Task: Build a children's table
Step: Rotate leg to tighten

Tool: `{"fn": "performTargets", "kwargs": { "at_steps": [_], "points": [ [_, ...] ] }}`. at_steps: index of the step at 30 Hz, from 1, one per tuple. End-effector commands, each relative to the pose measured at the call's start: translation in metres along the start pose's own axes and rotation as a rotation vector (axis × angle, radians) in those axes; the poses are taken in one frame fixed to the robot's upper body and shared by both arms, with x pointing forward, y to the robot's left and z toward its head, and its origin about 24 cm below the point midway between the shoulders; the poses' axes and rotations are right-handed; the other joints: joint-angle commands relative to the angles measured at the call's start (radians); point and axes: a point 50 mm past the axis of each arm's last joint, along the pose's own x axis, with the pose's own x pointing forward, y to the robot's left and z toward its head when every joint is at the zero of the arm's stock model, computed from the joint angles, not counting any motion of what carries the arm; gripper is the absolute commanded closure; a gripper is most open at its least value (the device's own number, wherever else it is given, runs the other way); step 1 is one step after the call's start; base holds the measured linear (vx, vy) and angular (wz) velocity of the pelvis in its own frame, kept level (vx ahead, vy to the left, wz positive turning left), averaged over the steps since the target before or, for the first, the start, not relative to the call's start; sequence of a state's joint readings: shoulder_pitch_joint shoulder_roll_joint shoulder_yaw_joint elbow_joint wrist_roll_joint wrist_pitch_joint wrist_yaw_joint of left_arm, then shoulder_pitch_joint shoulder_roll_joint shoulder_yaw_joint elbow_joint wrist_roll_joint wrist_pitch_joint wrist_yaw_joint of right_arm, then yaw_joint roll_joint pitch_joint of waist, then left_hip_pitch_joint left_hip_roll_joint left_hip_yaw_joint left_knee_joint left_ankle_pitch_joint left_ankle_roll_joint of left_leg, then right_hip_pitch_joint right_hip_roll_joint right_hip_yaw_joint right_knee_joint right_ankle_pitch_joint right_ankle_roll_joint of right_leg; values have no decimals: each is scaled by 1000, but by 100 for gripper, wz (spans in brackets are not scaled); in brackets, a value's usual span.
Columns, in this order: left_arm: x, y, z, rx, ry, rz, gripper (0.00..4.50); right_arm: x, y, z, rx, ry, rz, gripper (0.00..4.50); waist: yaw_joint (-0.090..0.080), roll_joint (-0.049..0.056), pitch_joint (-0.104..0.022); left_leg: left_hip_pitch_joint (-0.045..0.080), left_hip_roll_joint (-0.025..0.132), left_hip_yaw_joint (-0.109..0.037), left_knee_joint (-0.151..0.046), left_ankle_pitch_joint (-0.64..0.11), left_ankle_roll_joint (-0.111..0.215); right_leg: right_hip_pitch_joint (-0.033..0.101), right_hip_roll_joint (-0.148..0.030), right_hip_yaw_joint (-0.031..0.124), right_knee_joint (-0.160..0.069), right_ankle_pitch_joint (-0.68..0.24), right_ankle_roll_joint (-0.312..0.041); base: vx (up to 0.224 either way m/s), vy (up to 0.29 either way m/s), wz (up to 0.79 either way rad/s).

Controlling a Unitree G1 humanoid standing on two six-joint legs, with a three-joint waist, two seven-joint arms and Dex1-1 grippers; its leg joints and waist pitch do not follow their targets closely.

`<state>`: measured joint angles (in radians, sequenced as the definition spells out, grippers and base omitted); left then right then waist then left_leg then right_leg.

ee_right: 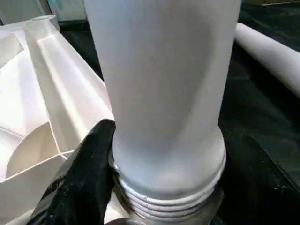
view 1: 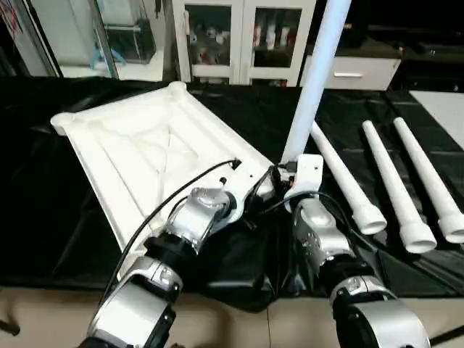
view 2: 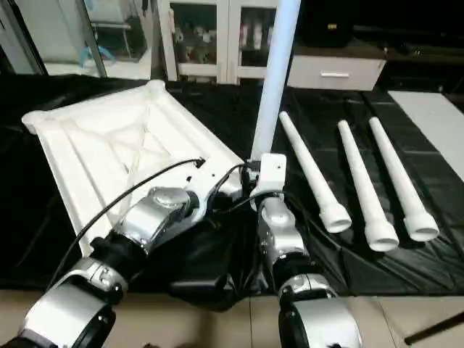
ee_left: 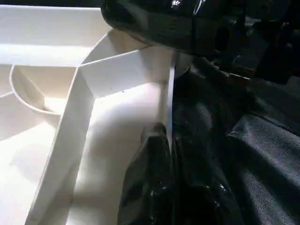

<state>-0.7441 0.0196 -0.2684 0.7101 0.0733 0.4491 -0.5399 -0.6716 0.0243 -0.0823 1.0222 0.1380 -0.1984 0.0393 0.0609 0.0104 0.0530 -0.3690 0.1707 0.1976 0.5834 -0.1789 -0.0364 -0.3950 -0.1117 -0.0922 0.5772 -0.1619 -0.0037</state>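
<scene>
The white tabletop (view 1: 145, 145) lies upside down on the black-covered surface, ribs up, with round sockets at its corners. At its near right corner one white leg (view 1: 312, 87) stands upright, its threaded end (ee_right: 168, 201) down at the corner socket. My right gripper (view 1: 290, 177) is shut on the base of this leg; one black finger (ee_right: 84, 183) presses its side. Just left of that corner my left gripper (ee_left: 171, 187) is shut on the tabletop's thin rim wall (ee_left: 169, 108), one finger on each side. Three more legs (view 1: 391, 188) lie side by side to the right.
A glass-door cabinet (view 1: 239, 36) and a white drawer unit (view 1: 355, 72) stand behind the work surface. A white sheet (view 1: 442, 109) lies at the far right. The black cover bunches up (view 1: 239, 268) at the front edge under my wrists.
</scene>
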Motion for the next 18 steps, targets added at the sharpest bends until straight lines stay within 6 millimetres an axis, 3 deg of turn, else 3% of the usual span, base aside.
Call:
{"fn": "performTargets", "kwargs": {
  "at_steps": [1,4,6,8,10,11,13,14,16,18],
  "points": [
    [-4,8,-3,16,-29,42,450,-3,39,-2,7,-42,200,108,6,-9,-62,13,56,-32,-84,-368,16,27,-61,46,-80,-363,-174,0,0,0],
    [-8,3,-9,65,-23,-50,450,-5,32,0,-47,-66,210,99,-1,-11,-63,-1,58,-35,-88,-334,28,38,-60,44,-75,-345,-173,0,0,0],
    [-16,-3,-19,154,11,-164,450,-9,18,3,-106,-99,218,99,3,-8,-63,9,60,-32,-85,-333,26,30,-62,47,-76,-344,-184,0,0,0],
    [-24,-5,-29,179,50,-243,450,-14,6,5,-110,-120,245,99,5,-6,-65,12,63,-28,-86,-313,34,30,-59,50,-72,-311,-193,0,0,0],
    [-31,-5,-37,198,72,-294,450,-21,-5,6,-89,-117,326,99,10,-4,-67,10,63,-25,-83,-277,50,36,-56,50,-62,-238,-207,0,0,0],
    [-34,-4,-40,203,84,-315,450,-26,-10,6,-99,-118,378,99,15,1,-68,17,65,-23,-81,-257,56,30,-52,51,-57,-196,-224,0,0,0],
    [-41,-2,-45,228,90,-353,450,-37,-19,4,-105,-96,485,99,24,-1,-71,11,64,-23,-78,-209,72,40,-49,49,-47,-124,-238,0,0,0],
    [-44,0,-47,239,94,-370,450,-42,-24,4,-107,-79,532,99,29,3,-72,18,66,-22,-76,-199,81,37,-47,50,-43,-95,-242,0,0,0],
    [-50,4,-50,262,108,-404,450,-53,-30,2,-116,-42,635,99,34,0,-72,16,65,-22,-75,-190,92,41,-46,49,-41,-71,-250,0,0,0],
    [-54,6,-51,273,118,-419,450,-58,-33,1,-126,-23,675,99,34,1,-69,12,64,-22,-78,-212,86,42,-49,49,-44,-109,-250,0,0,0]
  ]
}}
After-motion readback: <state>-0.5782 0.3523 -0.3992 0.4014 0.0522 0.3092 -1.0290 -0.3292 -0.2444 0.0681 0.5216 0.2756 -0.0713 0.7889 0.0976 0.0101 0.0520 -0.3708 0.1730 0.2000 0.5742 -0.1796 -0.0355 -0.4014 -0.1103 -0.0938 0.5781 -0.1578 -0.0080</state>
